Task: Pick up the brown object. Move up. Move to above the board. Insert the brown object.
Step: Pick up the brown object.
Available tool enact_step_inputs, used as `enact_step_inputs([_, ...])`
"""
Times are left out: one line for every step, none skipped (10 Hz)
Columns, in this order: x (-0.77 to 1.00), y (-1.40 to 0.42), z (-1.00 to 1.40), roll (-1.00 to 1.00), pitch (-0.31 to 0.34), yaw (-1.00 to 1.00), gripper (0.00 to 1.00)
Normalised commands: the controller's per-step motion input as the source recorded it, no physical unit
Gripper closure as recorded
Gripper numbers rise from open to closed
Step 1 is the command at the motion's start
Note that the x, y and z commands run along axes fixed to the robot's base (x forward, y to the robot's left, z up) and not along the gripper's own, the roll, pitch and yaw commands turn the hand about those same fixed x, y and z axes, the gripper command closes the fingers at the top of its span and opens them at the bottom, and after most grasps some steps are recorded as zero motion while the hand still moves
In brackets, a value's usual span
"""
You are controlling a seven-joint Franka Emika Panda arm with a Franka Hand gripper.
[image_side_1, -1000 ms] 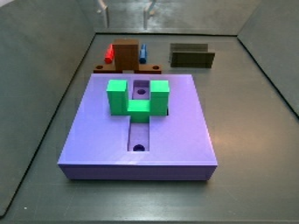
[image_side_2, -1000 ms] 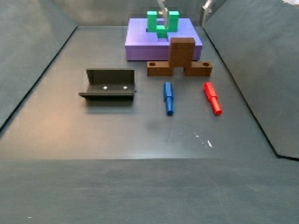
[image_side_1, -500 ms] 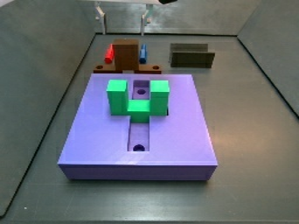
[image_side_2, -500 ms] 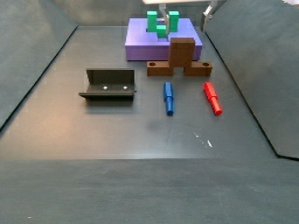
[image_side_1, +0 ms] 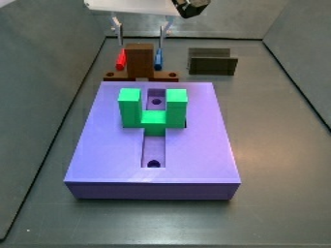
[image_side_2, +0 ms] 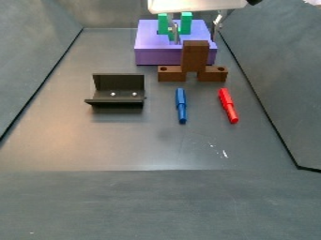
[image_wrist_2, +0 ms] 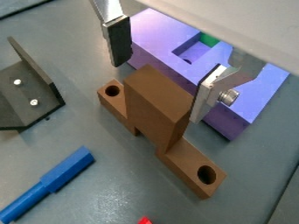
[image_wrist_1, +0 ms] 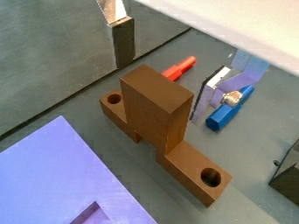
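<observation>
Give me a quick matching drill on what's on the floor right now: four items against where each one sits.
Items:
1. brown object
2. green block
3. fixture
4. pincer

Places:
A. on the board, over its groove
B. standing alone on the floor, apart from the pegs
C. above the brown object, open
D. on the floor beside the board, tall middle block upright

Pairs: 1-D, 2-A, 3-B, 4-C
</observation>
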Motion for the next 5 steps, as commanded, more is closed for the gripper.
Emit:
enact_step_inputs([0.00,0.00,-0.40,0.21,0.023,-0.03,0.00])
enact_step_inputs([0.00,0.00,-0.39,0.21,0.021,-0.07,0.00])
enact_step_inputs([0.00,0.00,-0.40,0.22,0.063,-0.13,0.00])
enact_step_inputs([0.00,0.00,-0.37,0.22,0.096,-0.17,0.00])
enact_step_inputs([0.00,0.00,-0.26,0.15,0.076,-0.17,0.00])
